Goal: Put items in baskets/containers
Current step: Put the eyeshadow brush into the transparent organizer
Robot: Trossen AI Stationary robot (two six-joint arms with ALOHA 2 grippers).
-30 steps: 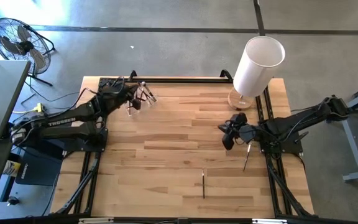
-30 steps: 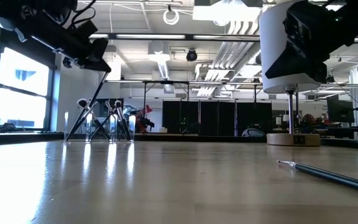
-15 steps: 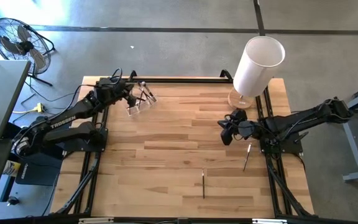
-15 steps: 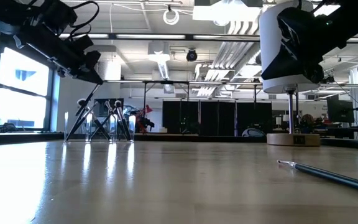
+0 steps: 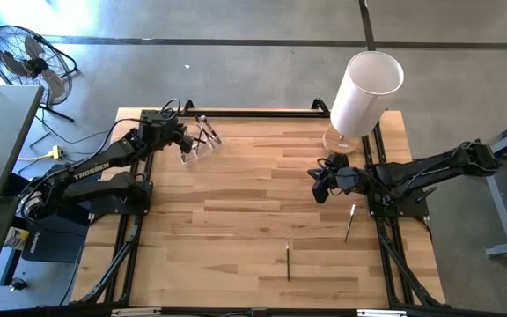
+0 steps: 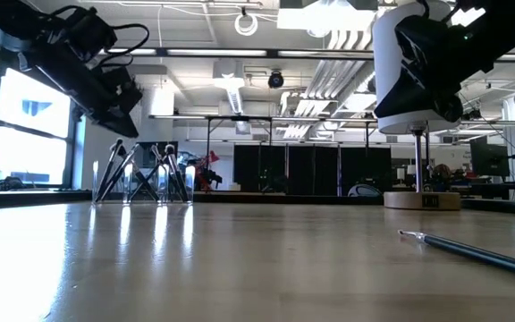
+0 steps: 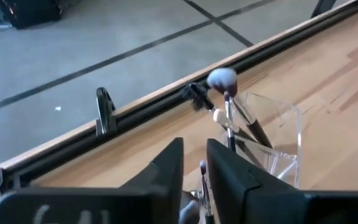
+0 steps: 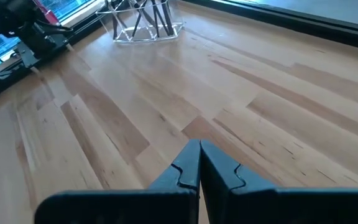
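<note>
The left gripper (image 5: 177, 139), jaws parted and empty, has come down toward the clear holder (image 5: 194, 148) of brushes (image 7: 227, 102) just beside it, so a careless swing could topple it, while the right gripper (image 5: 320, 188) hangs clenched and empty, two loose brushes (image 5: 289, 261) lying nearer the front edge.

Grey concrete floor (image 5: 236, 22) with dark seams surrounds the wooden table (image 5: 253, 211). A fan (image 5: 25, 57) stands at ten o'clock. Windows (image 6: 25, 125) at nine o'clock, ceiling lights (image 6: 316, 13) overhead.
</note>
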